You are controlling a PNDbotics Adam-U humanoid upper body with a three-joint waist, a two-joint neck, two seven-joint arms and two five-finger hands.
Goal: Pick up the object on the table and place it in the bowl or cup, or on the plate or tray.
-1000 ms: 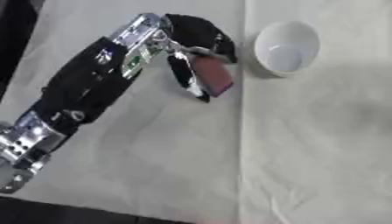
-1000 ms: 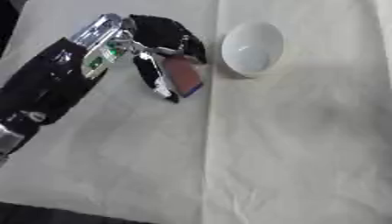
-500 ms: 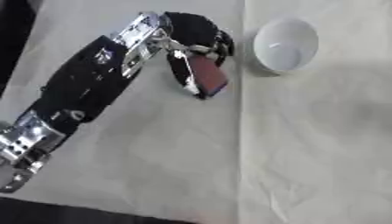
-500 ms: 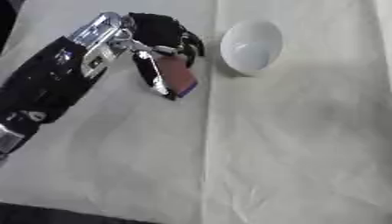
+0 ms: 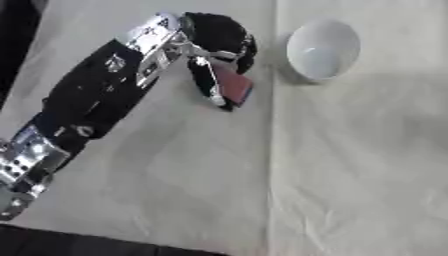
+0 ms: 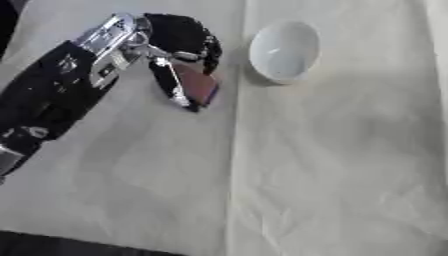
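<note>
Nearest to me is the table (image 5: 350,175), covered in a pale cream cloth with a long crease running away from the near edge toward the far side. The robot's left arm (image 5: 87,105) comes in low from the left, black with silver joints, and slants up and across the cloth toward the far middle.

At the end of that arm, the left hand (image 5: 214,42) is curled over, its fingers and thumb closed around a small flat reddish object (image 5: 234,86). The object hangs at the near side of the hand, beneath the bent fingers, tilted on edge, with a dark finger (image 5: 208,82) pressed along its left face. Whether its lower corner touches the cloth or sits just above it, I cannot tell; a faint shadow lies right under it.

Just to the right of the hand, and about level with it, stands a white bowl (image 5: 323,49), round and plain. It is near the hand but apart from it, with a strip of bare cloth and the crease between them. The reddish object is outside the bowl, to its near left.
</note>
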